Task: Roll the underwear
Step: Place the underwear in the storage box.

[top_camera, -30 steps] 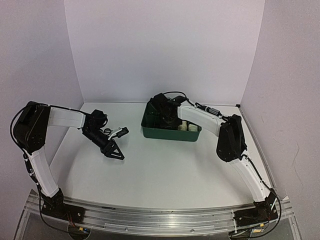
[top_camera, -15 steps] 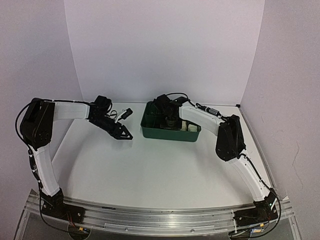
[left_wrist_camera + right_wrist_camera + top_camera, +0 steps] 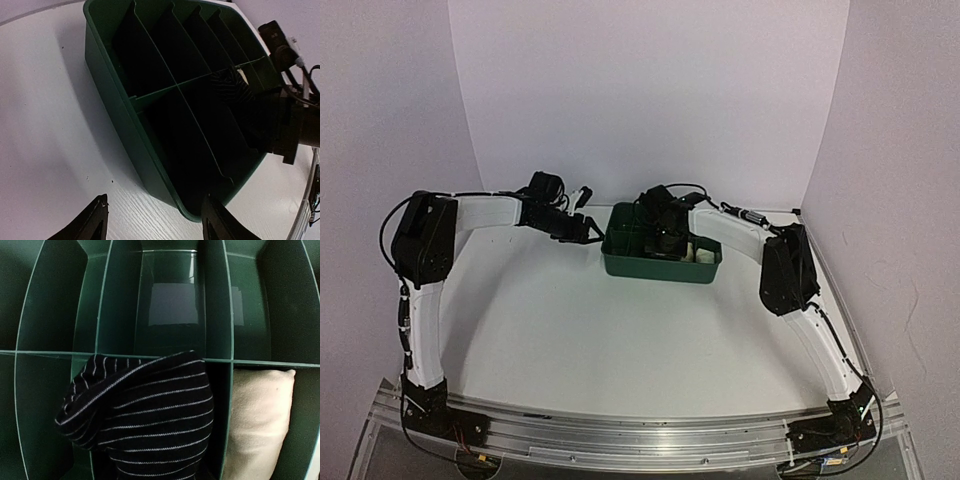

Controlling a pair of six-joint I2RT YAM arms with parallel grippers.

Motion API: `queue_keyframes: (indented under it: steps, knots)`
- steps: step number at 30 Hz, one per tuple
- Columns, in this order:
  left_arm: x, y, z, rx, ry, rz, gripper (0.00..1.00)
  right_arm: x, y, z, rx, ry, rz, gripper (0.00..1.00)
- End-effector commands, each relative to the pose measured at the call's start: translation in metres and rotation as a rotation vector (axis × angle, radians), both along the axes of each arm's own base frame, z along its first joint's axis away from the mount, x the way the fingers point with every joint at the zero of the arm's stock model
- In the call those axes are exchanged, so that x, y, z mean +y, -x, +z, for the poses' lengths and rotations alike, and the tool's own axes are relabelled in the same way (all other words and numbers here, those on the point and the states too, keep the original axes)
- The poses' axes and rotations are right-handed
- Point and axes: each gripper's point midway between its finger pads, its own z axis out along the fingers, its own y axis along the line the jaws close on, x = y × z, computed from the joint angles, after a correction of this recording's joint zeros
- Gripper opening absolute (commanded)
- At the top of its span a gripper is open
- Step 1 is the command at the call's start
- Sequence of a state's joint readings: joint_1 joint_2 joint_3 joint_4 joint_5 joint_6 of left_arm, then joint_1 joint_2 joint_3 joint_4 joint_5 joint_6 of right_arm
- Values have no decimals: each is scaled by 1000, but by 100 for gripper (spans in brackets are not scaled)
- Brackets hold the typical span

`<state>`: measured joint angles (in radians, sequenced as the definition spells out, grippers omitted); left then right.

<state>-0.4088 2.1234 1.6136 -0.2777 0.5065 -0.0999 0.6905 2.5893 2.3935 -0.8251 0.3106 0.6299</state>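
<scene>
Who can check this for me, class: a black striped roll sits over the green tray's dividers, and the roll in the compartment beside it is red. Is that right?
Not quite. The roll beside it is cream, not red: the right wrist view shows the cream roll standing in its compartment. The rest holds: the black striped roll sits over the dividers of the green tray.
</scene>
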Motion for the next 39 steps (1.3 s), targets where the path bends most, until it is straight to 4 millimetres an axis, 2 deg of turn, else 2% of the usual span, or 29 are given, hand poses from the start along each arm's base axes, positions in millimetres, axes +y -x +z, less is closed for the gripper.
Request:
queue_keyframes:
  steps: [1,6,9,13,17,24,29,32,35,37,39]
  knots:
    - [-16,-15,-4,-28,-26,42,61,5,27,-31,123,10,118,0]
    - [-20,-12,-11,13,-13,41,52,-4,29,-27,109,60,148,6]
    - [-24,-2,-8,31,13,27,46,-4,28,-25,100,72,160,17]
    - [-27,11,-11,80,55,22,30,-2,24,-17,80,67,173,33]
    - [-27,22,-16,114,67,20,27,3,19,4,38,55,204,44]
    - [-26,22,-10,101,68,27,24,8,9,62,-74,31,239,60]
    - [-26,21,-14,97,55,17,24,11,5,90,-129,14,255,62]
    - [-26,22,-15,95,54,15,24,9,5,90,-131,23,255,61]
    - [-25,22,-15,94,52,14,24,2,3,75,-116,55,215,61]
    - [-26,23,-16,97,52,11,24,-2,0,62,-109,84,184,54]
    - [-25,24,-15,97,53,12,24,-8,-4,46,-103,120,156,34]
